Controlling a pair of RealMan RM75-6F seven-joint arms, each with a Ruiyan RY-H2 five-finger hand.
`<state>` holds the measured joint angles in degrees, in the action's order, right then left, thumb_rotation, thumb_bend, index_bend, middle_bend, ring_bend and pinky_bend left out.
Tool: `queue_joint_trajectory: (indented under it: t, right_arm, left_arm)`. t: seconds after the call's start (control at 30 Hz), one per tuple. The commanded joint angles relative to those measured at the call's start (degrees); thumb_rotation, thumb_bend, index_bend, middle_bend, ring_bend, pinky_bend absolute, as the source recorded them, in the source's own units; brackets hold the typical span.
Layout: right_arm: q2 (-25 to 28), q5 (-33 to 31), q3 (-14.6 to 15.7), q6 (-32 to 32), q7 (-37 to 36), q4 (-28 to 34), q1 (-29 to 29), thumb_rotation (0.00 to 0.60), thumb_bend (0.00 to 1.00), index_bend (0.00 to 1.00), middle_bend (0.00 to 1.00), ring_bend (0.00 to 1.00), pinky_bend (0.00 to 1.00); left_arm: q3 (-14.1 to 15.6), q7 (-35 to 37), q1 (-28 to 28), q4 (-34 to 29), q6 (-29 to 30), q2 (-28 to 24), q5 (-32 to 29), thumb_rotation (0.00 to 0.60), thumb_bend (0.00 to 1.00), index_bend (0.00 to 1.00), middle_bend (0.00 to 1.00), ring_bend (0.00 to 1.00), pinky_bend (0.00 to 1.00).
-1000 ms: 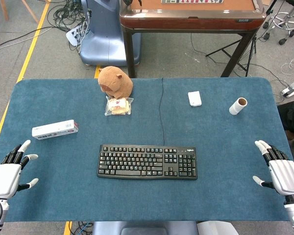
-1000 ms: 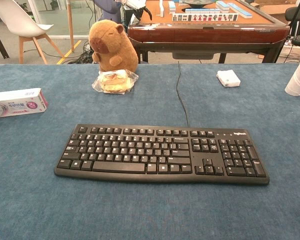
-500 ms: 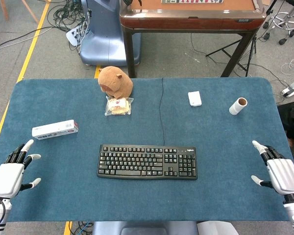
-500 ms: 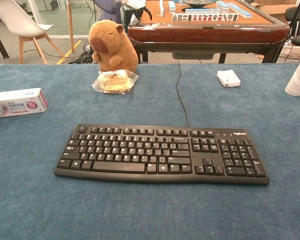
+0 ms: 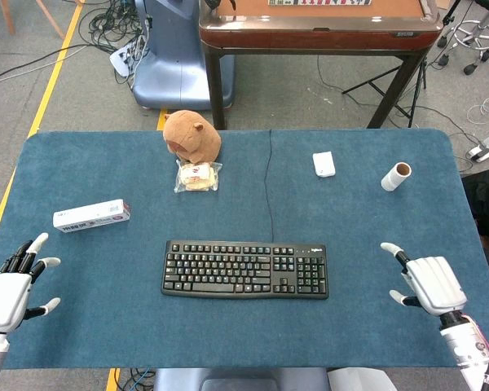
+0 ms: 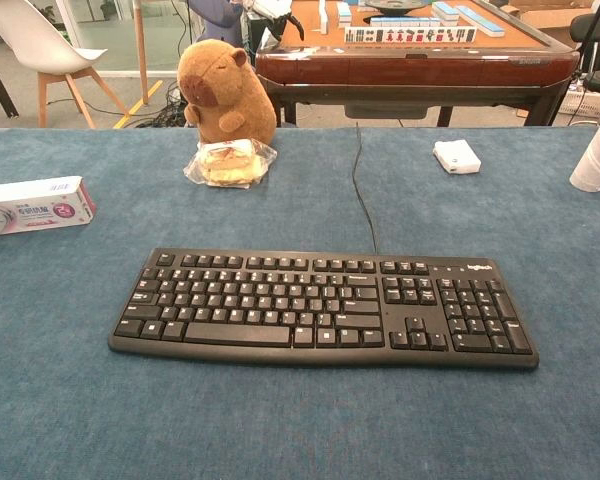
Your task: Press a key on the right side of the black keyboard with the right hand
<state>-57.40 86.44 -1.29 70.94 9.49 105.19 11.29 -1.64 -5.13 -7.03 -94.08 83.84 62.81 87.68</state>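
Your black keyboard (image 5: 244, 270) lies at the centre of the blue-covered desk (image 5: 367, 220), near the front edge, long side parallel to it; its cable (image 5: 268, 183) runs straight back over the far edge. The number pad forms the keyboard's right end.

Your right robot hand (image 5: 428, 283) hovers over the desk to the right of the keyboard, apart from it and touching no key. It is released: it grips nothing, one finger and the thumb point toward the keyboard, and how the remaining fingers lie cannot be made out. It appears in the head view only.

Your left robot hand (image 5: 8, 286) sits at the front left corner of the desk, well apart from the keyboard, fingers spread and grasping nothing.

Behind the keyboard, left of the cable, a brown plush capybara (image 5: 191, 135) sits upright with a clear-wrapped food packet (image 5: 198, 176) just in front of it, touching. A long white box (image 5: 91, 215) lies toward the left edge. Right of the cable rests a small white packet (image 5: 324, 164), and farther right a paper roll (image 5: 396, 176) stands upright.

Beyond the desk stands a brown-topped table (image 5: 318, 20).
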Motion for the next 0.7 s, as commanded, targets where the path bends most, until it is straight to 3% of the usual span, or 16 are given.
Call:
queue_joint_trajectory:
  t: [0.03,0.7]
  right_arm:
    - [-0.78,1.23,0.53,-2.97,1.08,0.47,2.04,0.600,0.11,0.25,1.00,0.98,1.00]
    - [-7.25,-1.65,2.17,-14.57,8.72,2.06,9.22,0.600,0.12,0.30,1.00,1.00,1.00]
  left_arm:
    - [0.14,-0.17,-0.03,-0.15,-0.07,-0.29,0.19,0.600,0.03,0.34,0.00,0.00,0.18]
    - [-0.14,0.22,-0.07,0.26,-0.36,-1.01,-0.82,0.600,0.03,0.34,0.00,0.00,0.19]
